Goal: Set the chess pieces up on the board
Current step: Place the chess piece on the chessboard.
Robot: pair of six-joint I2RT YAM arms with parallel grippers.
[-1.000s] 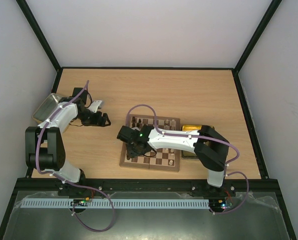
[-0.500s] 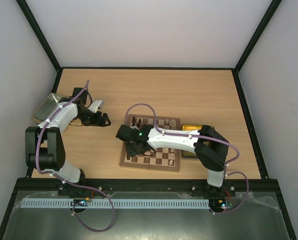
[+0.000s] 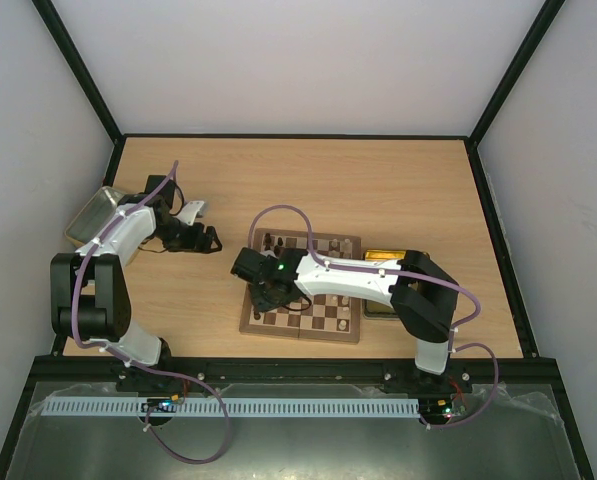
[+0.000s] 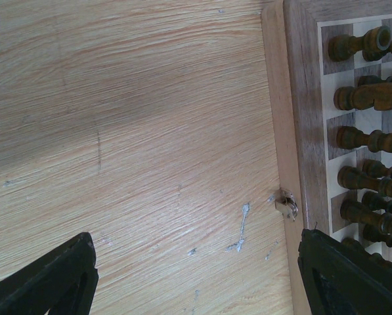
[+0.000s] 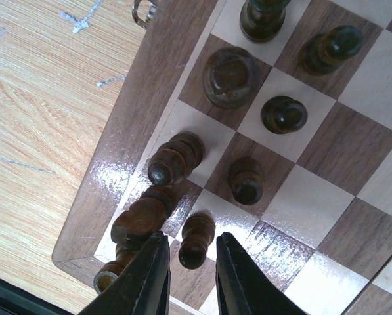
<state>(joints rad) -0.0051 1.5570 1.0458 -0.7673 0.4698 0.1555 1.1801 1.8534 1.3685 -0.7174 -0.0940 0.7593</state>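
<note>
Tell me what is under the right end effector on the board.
A dark pawn stands between the right end effector's parted fingers, near the board's corner, with other dark pieces beside it. The fingers cover the board edge behind them.

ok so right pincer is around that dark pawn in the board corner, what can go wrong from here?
1. The right pincer straddles the dark pawn with little clearance; a slanted lift could tip it.
2. The neighbouring dark pieces crowd one finger by the board border; a sideways move might knock them over or off.
</note>
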